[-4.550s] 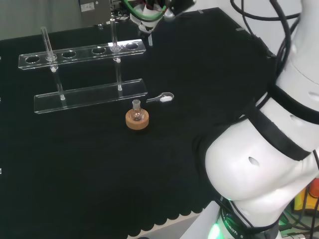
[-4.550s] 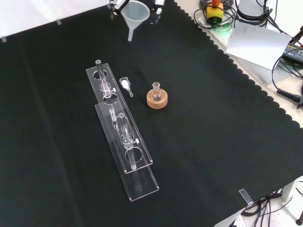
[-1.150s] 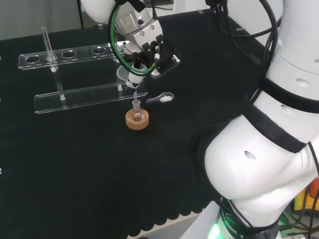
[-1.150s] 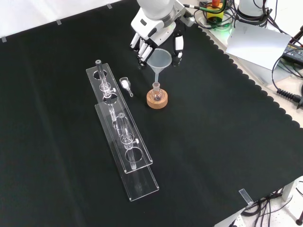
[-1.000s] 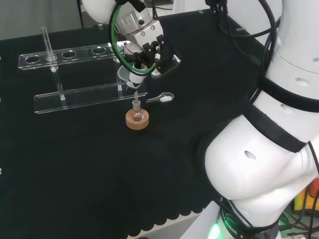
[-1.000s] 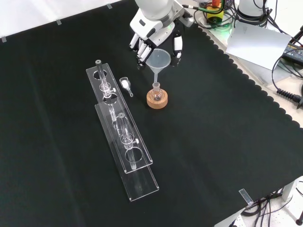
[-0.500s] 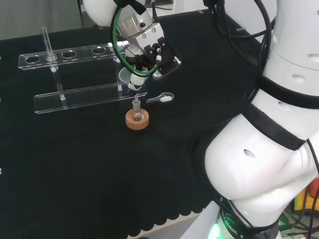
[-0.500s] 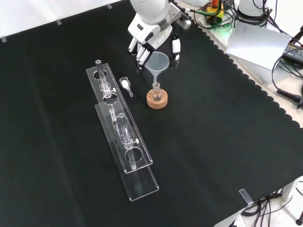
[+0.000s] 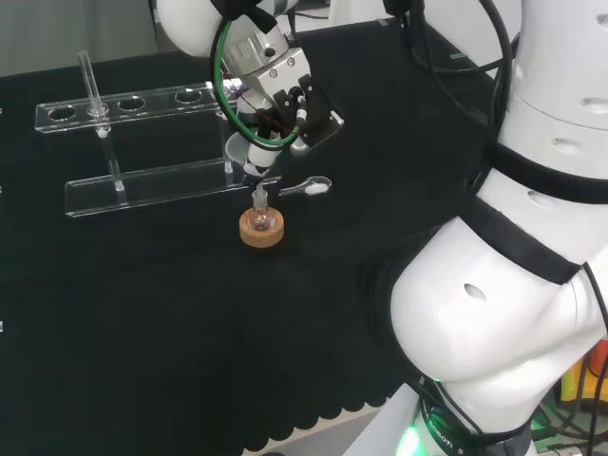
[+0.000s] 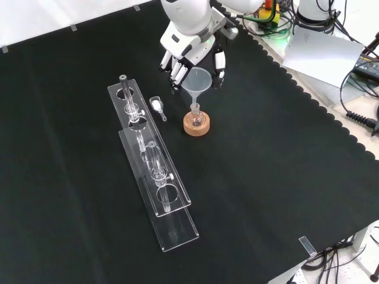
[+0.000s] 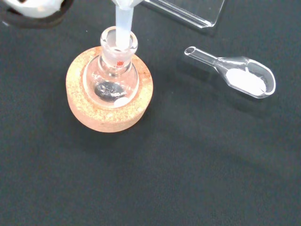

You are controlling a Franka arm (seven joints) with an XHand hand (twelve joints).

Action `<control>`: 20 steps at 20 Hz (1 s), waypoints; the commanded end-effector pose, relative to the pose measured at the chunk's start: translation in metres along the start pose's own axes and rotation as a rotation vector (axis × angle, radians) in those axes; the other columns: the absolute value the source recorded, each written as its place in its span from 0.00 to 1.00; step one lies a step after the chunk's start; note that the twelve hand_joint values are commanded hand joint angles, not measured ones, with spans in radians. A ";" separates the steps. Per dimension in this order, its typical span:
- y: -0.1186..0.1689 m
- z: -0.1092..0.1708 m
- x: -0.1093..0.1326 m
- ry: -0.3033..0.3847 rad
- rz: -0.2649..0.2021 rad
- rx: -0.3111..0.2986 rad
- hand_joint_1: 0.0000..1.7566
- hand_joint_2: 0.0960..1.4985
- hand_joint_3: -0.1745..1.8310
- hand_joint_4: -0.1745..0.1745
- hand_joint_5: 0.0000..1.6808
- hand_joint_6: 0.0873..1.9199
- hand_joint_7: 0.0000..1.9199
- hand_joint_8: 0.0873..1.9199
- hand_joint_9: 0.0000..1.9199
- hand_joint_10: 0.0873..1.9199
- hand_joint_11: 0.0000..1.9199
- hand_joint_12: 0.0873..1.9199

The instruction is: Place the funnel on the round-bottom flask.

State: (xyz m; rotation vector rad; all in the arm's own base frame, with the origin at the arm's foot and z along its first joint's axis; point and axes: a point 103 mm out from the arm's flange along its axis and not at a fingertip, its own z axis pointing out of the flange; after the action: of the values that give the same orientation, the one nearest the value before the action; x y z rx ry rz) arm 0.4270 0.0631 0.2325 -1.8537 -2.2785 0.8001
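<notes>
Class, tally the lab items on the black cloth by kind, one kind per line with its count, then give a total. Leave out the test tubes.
Funnel: 1
Round-bottom flask: 1
Cork ring stand: 1
Scoop holding white powder: 1
Clear tube rack: 1
Total: 5

We hold our hand (image 10: 190, 50) low, reaching down from the front view's top, fingers (image 10: 176, 67) and thumb (image 10: 219, 61) curled in a pinch, palm facing downward.
</notes>
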 end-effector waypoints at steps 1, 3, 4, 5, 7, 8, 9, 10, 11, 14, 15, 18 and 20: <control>0.001 0.002 0.000 -0.001 -0.004 0.005 0.45 0.43 0.37 0.39 0.33 0.38 0.34 0.36 0.55 0.23 0.27 0.65; 0.003 0.004 0.002 -0.004 -0.002 0.011 0.45 0.43 0.37 0.39 0.33 0.38 0.34 0.36 0.55 0.23 0.27 0.65; 0.004 0.005 0.002 -0.004 -0.002 0.013 0.45 0.43 0.37 0.39 0.33 0.38 0.34 0.36 0.55 0.23 0.27 0.65; 0.004 0.006 0.002 -0.002 -0.004 0.015 0.45 0.43 0.37 0.39 0.33 0.38 0.34 0.36 0.55 0.23 0.27 0.65; 0.005 0.007 0.003 -0.003 -0.005 0.019 0.45 0.43 0.37 0.39 0.33 0.38 0.34 0.36 0.55 0.23 0.27 0.65; 0.005 0.007 0.003 0.000 -0.007 0.020 0.45 0.43 0.37 0.39 0.33 0.38 0.34 0.36 0.55 0.23 0.27 0.65; 0.005 0.008 0.003 0.001 -0.009 0.020 0.45 0.43 0.37 0.39 0.33 0.38 0.34 0.36 0.55 0.23 0.27 0.65; 0.005 0.008 0.003 0.001 -0.009 0.021 0.45 0.43 0.37 0.39 0.33 0.38 0.34 0.36 0.55 0.23 0.27 0.65; 0.006 0.008 0.003 0.000 -0.009 0.022 0.45 0.43 0.37 0.39 0.33 0.38 0.34 0.36 0.55 0.23 0.27 0.65; 0.006 0.009 0.004 -0.001 -0.011 0.025 0.45 0.43 0.37 0.39 0.33 0.38 0.34 0.36 0.55 0.23 0.27 0.65; 0.006 0.010 0.004 -0.001 -0.012 0.025 0.45 0.43 0.37 0.39 0.32 0.38 0.34 0.37 0.55 0.23 0.27 0.65; 0.006 0.011 0.004 -0.003 -0.013 0.028 0.45 0.43 0.37 0.39 0.32 0.38 0.34 0.37 0.55 0.23 0.27 0.65; 0.007 0.014 0.006 -0.006 -0.010 0.031 0.45 0.43 0.37 0.39 0.32 0.38 0.34 0.37 0.55 0.23 0.27 0.65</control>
State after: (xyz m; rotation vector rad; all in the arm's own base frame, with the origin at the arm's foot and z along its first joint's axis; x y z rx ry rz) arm 0.4275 0.0644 0.2195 -1.8261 -2.2664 0.8281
